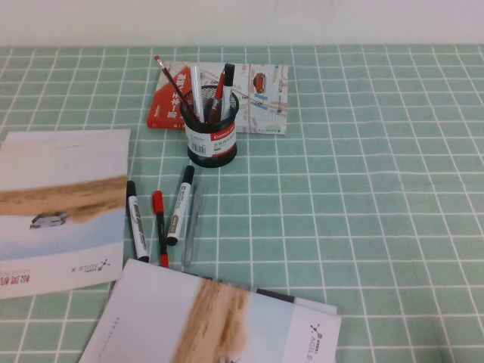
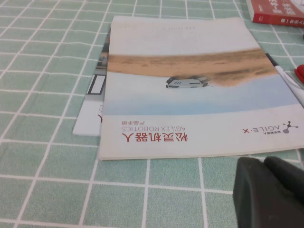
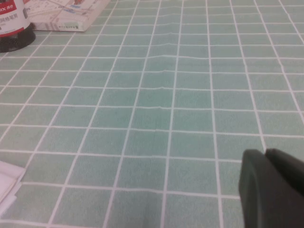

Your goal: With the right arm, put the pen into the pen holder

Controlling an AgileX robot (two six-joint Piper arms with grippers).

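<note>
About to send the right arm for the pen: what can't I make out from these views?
- Right gripper: right wrist view shows only a dark corner at the frame edge; out of the high view.
- Left gripper: same in the left wrist view, above the booklet.
- Pen: high view only, pale and faint against the cloth.
- Pen holder: free space inside hidden by pens already standing there.

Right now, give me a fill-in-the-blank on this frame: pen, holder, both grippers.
1. The pale-grey pen lies flat on the ____, not in the pen holder.
2. The white marker touching the pen has a ____ cap.
3. The left gripper hovers by a ____.
4. The right gripper holds ____, above bare tablecloth.

Missing: tablecloth; black; brochure; nothing
</note>
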